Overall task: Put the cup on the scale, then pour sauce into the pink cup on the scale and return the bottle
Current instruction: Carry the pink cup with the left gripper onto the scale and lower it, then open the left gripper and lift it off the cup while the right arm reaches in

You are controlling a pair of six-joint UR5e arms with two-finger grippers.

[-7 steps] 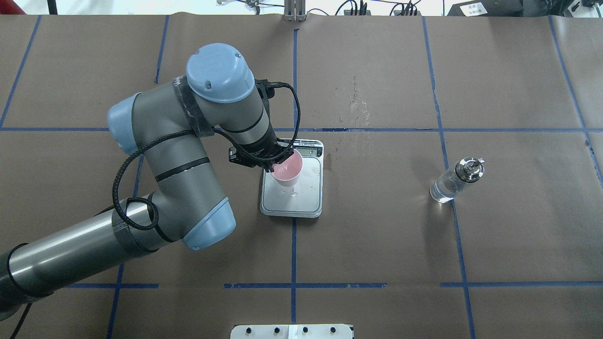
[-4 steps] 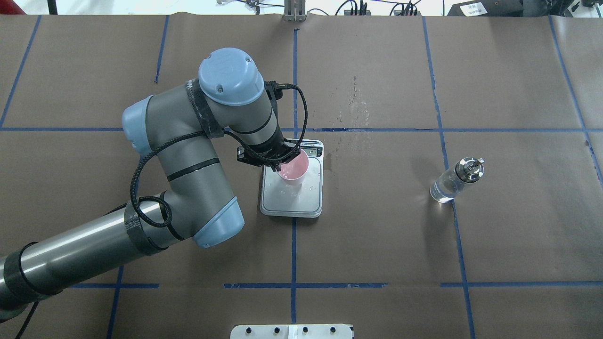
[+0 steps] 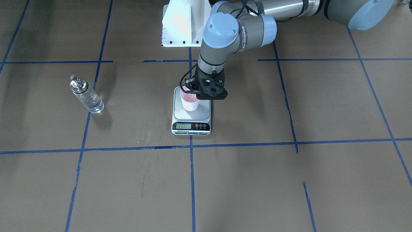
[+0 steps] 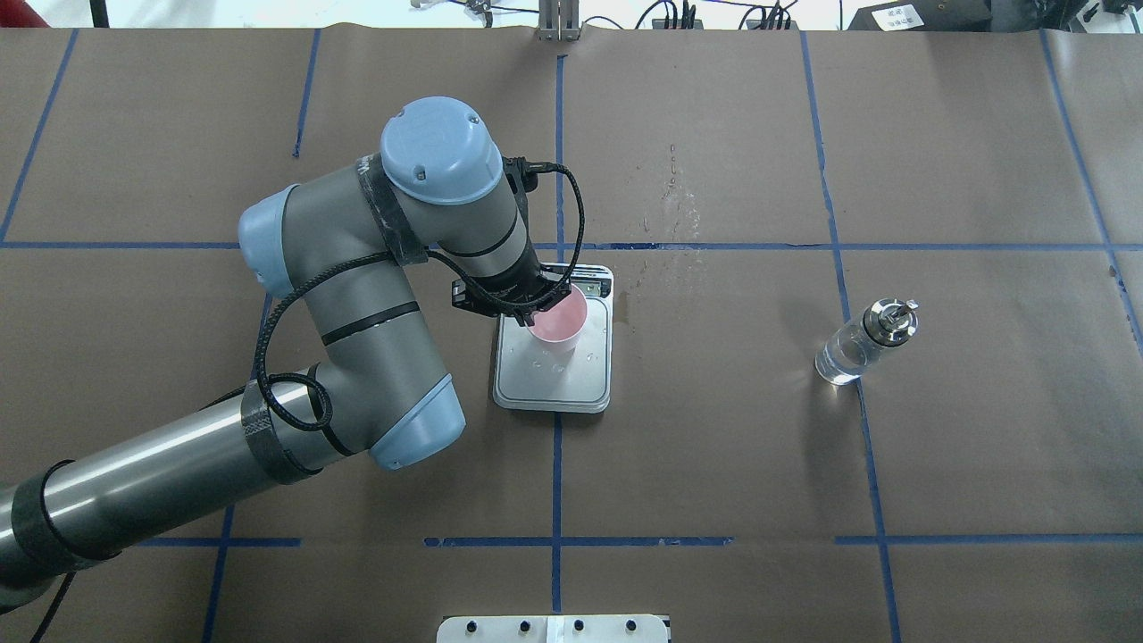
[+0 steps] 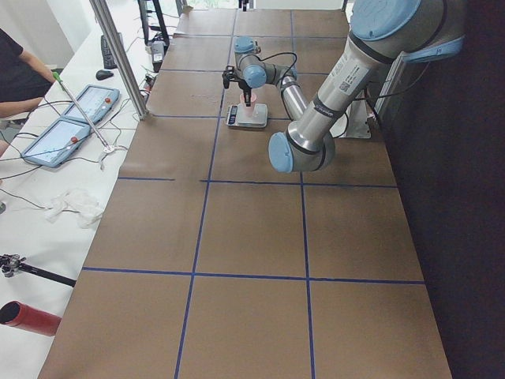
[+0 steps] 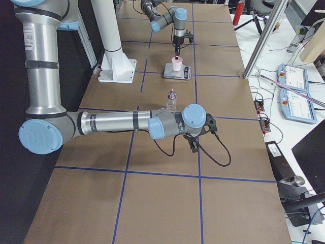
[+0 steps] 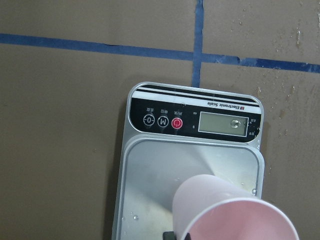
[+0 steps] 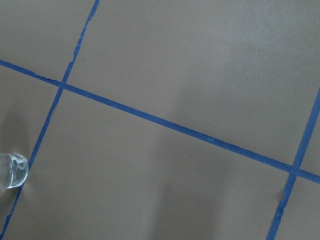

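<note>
The brown paper-covered table carries blue tape lines. Near its middle lies the small silver-grey digital scale. The clear glass bottle with a silver cap stands well apart from it. The left gripper is clamped on the rim of the pale pink tapered cup, upright over the scale's plate. The right gripper is empty; whether it is open or shut I cannot tell.

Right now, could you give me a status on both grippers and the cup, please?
Left gripper shut on cup rim, over scale plate; contact unclear. Right gripper off bottle, open/shut state unreadable. Nothing blocking.
</note>
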